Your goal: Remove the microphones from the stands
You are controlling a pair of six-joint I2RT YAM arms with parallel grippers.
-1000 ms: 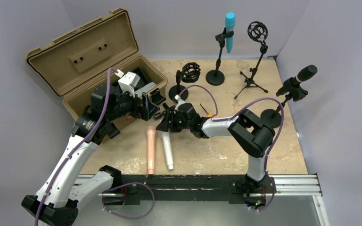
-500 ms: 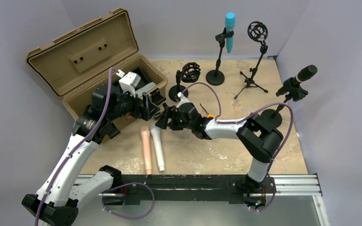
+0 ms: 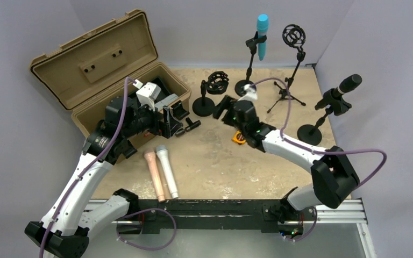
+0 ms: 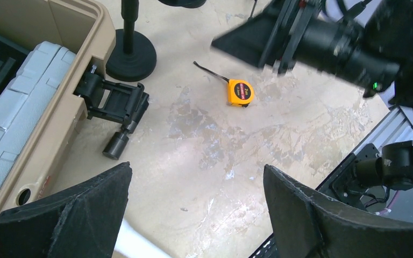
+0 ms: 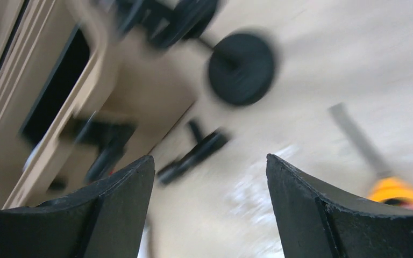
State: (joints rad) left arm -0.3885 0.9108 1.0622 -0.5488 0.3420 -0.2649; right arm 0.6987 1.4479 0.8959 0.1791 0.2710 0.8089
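plainly both gape empty: right pincer (image 5: 208, 158) (view blurred) above the table (image 3: 220, 166), left pincer (image 4: 196, 169) beside the case (image 3: 99, 59).

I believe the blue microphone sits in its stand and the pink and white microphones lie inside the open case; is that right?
No: the top external view shows the pink microphone and white microphone on the table, outside the case. The rest holds.

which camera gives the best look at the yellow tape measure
The left wrist view: the tape measure is sharp, whole and unobstructed, with its dark strip sticking out. The top external view shows it small, close against the right arm. The right wrist view catches only a blurred yellow piece at the frame's edge.
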